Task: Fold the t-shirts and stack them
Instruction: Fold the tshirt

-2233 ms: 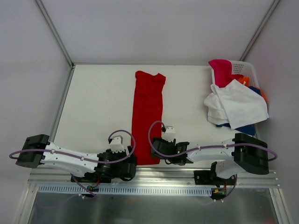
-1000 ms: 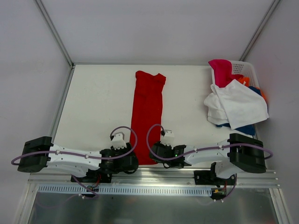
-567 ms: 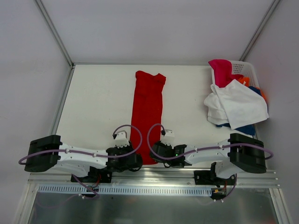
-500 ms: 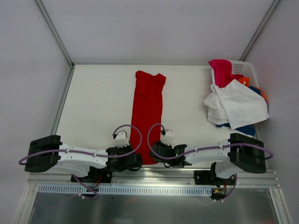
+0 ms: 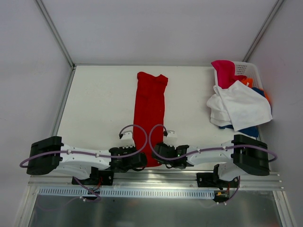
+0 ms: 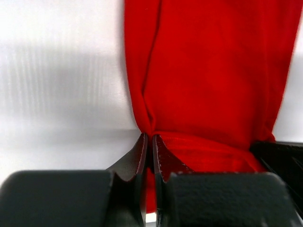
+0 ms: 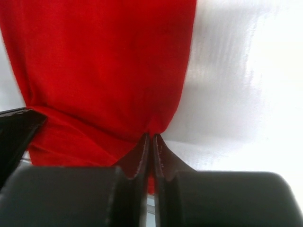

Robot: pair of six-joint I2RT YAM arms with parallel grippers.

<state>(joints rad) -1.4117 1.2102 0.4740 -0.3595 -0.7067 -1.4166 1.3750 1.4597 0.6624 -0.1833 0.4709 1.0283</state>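
Note:
A bright red t-shirt (image 5: 149, 113) lies as a long narrow strip down the middle of the table. My left gripper (image 5: 140, 161) pinches its near left corner, shut on the red cloth (image 6: 203, 85). My right gripper (image 5: 156, 160) pinches the near right corner, shut on the same cloth (image 7: 94, 71). In both wrist views the red fabric bunches at the fingertips. The other t-shirts sit at the far right: a white one (image 5: 241, 108) draped over the basket side, a magenta pink one (image 5: 224, 70) on top, with orange (image 5: 247, 82) and blue (image 5: 247, 130) showing beneath.
A white perforated plastic basket (image 5: 250, 71) stands at the back right corner and holds the pile. A metal rail (image 5: 156, 178) runs along the near edge by the arm bases. Grey walls enclose the table on three sides.
The left gripper slid right to the shirt's near left corner and shut on it. The right gripper closed on the near right corner. The shirt stays flat.

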